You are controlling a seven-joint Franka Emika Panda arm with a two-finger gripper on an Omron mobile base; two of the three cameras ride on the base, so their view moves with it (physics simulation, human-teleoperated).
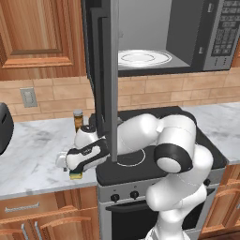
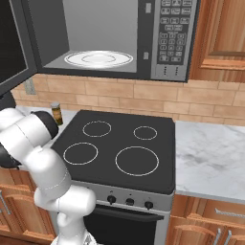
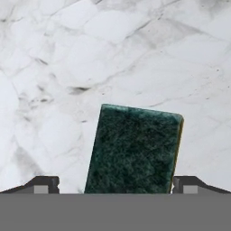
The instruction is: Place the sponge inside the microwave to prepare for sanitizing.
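Observation:
The sponge (image 3: 133, 151) lies flat on the marble counter (image 3: 67, 67), dark green scrub side up, with a thin yellow edge showing on its right. My gripper (image 3: 117, 185) is open and straddles it, one fingertip on each side; the left fingertip (image 3: 44, 184) stands clear of it. From the left base view the hand (image 1: 86, 154) hangs low over the sponge (image 1: 76, 176) at the counter's front, just left of the stove. The microwave (image 1: 159, 33) is mounted above, its door (image 1: 112, 79) swung wide open, and the white round plate (image 2: 98, 58) sits inside.
A brown spice jar (image 1: 78, 119) stands behind the hand by the wall. The black stovetop (image 2: 119, 148) lies to the right under my arm. A dark rounded appliance (image 1: 4, 126) sits at the far left. The open door's edge hangs right beside my arm.

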